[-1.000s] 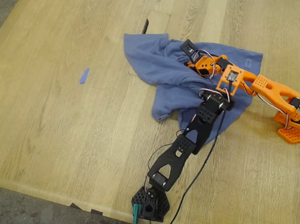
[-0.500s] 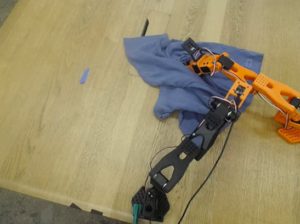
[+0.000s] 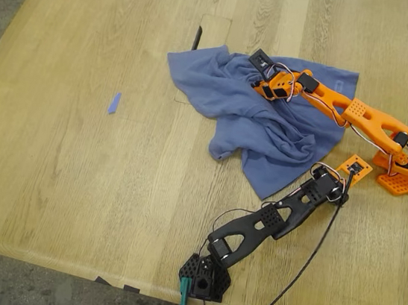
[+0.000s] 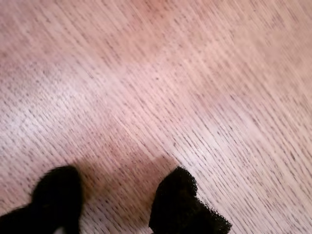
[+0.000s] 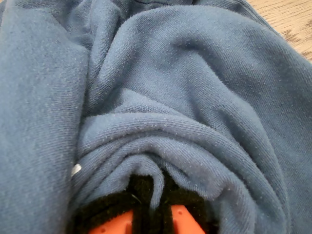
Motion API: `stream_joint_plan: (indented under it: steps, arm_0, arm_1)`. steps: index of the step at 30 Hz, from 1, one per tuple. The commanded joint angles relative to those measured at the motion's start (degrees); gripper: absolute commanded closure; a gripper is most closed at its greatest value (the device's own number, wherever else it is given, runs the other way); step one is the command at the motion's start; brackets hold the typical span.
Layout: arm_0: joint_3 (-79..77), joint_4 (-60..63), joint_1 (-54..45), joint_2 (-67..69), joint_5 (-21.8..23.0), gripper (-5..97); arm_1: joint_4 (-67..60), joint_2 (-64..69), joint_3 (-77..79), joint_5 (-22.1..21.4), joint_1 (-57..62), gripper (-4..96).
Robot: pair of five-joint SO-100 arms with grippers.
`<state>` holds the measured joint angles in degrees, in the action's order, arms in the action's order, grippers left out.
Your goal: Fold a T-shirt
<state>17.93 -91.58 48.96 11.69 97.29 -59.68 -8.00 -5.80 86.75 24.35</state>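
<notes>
The slate-blue T-shirt (image 3: 267, 131) lies crumpled on the wooden table (image 3: 72, 180), right of centre in the exterior view. My second gripper (image 3: 263, 72), on the orange arm, rests on the shirt's far part. It is shut on a bunched fold of the T-shirt (image 5: 195, 73), which wraps over my second gripper (image 5: 151, 204) at the jaws. My first gripper (image 3: 345, 179), on the black arm, is off the shirt, beyond its edge toward the exterior view's right. My first gripper (image 4: 117, 195) is open over bare wood, with nothing between its black fingertips (image 4: 178, 192).
A small blue strip (image 3: 114, 102) lies on the table toward the exterior view's left. A rectangular hatch (image 3: 212, 29) sits in the tabletop behind the shirt. The black arm's base (image 3: 204, 277) stands at the near edge. The orange base (image 3: 404, 175) stands at the exterior view's right, with cables trailing.
The black arm has swung off the shirt toward the exterior view's right, and its gripper is now over bare wood. The orange arm has stayed on the shirt's far part.
</notes>
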Motion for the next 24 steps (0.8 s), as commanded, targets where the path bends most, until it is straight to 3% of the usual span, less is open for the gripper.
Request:
stream_joint_plan:
  steps: [1,7,20,21,22,24]
  arm_0:
    - [1.0,-2.5,-2.1,4.3,-1.1,52]
    - [0.9,-6.5,-3.5,11.2,-2.1,42]
    - [0.8,-9.2,-7.1,24.2,-9.1,36]
    - [0.8,-9.3,-7.2,24.5,-10.5,35]
    - [1.1,-9.1,-7.7,24.7,-15.0,35]
    - [1.1,-7.8,-8.7,24.6,-15.8,35]
  arm_1:
    - [-0.8,-3.8,-0.8,-0.3,4.0,91.4]
    - [-2.0,-4.7,-0.8,0.0,3.6,91.4]
    - [-4.4,-5.2,-0.8,0.0,1.9,91.4]
    - [-4.6,-5.2,-0.8,0.0,1.9,91.4]
    - [-4.7,-5.3,-0.8,0.0,1.8,91.4]
    - [-5.1,-5.3,-0.8,0.1,1.8,91.4]
